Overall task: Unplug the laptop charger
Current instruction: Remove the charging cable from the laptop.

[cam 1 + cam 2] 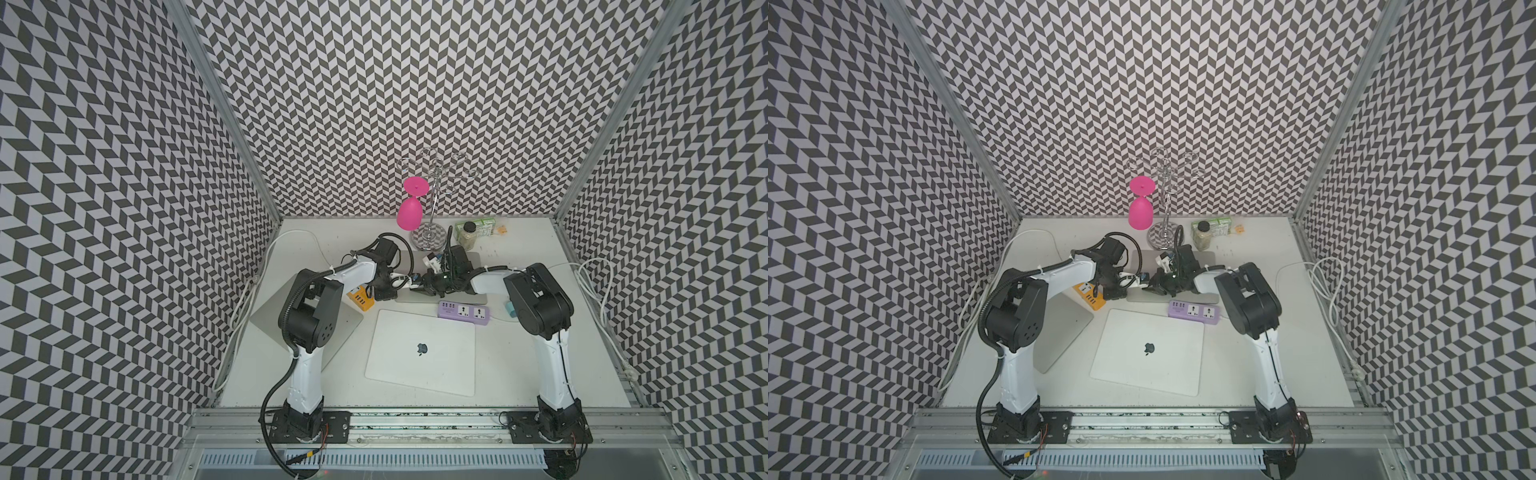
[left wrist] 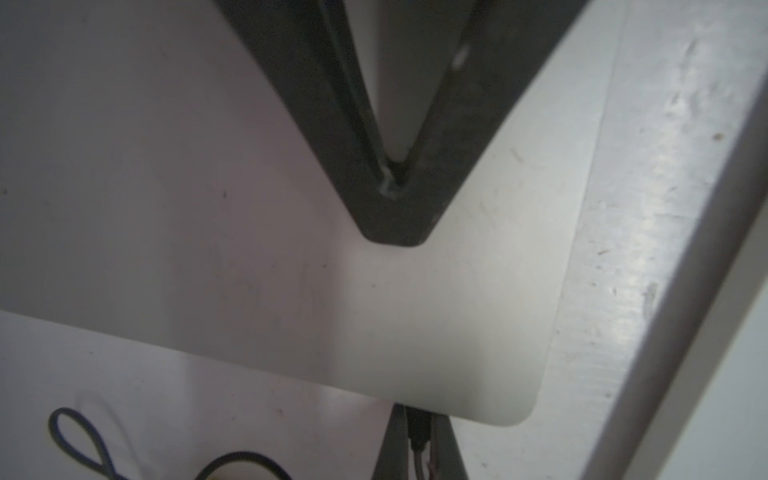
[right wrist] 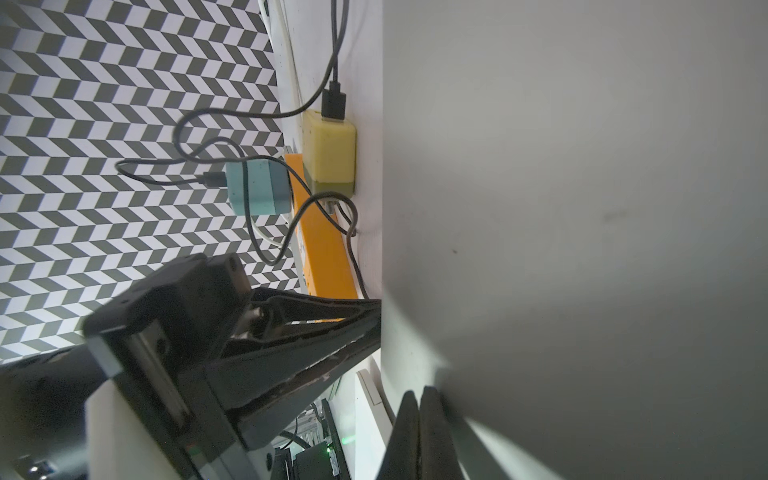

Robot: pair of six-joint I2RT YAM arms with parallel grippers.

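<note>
Both arms meet over the rear laptop (image 2: 208, 208). I have the right gripper (image 2: 395, 220) pressed together with nothing between its fingers, its tip low over the lid near a corner; whether it touches I cannot tell. The left gripper (image 3: 419, 415) has its fingers around the charger plug beside the same lid. The black charger plug (image 2: 417, 428) sits in the laptop's edge just past that corner. Dark leads loop near a blue charger (image 3: 259, 187) seated in the orange power strip (image 3: 324, 249) and a yellow charger (image 3: 330, 153) lying beside it; which brick feeds this laptop I cannot tell. As I judge it, the hazards are close at hand. The left fingers already have the plug between them, and a push from them could skate the laptop across the table. The two grippers work so near each other that opening either may knock the other. A pull on the lead rather than the plug could drag the tangled cables, the bricks and the strip along.
</note>
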